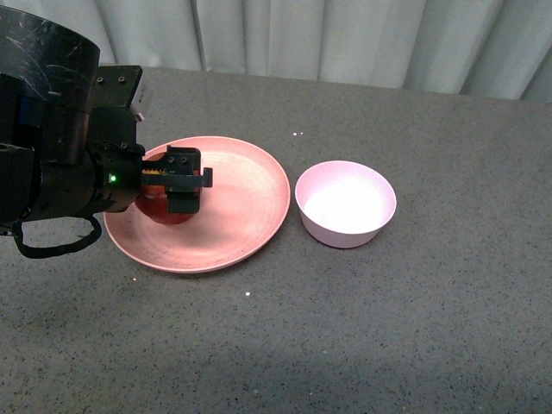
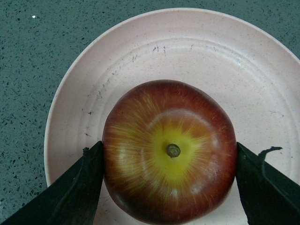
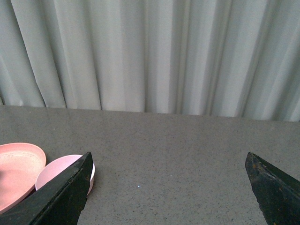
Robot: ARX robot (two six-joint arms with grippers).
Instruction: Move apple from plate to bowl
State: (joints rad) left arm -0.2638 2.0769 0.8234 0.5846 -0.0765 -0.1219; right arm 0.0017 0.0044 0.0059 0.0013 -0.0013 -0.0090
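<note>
The apple [image 2: 169, 152] is gripped on the plate [image 2: 187, 51] by the left gripper [image 2: 168, 154] at 2 thin contact points, the right gripper [image 3: 171, 187] is seen wide open, and the glossy fruit may be dropped short of the bowl [image 1: 345, 226].

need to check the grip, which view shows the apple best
Left wrist view: the apple fills the frame, stem up, on the plate, fingers against both sides. Front view shows only a red sliver behind the left gripper. Right wrist view misses it.
</note>
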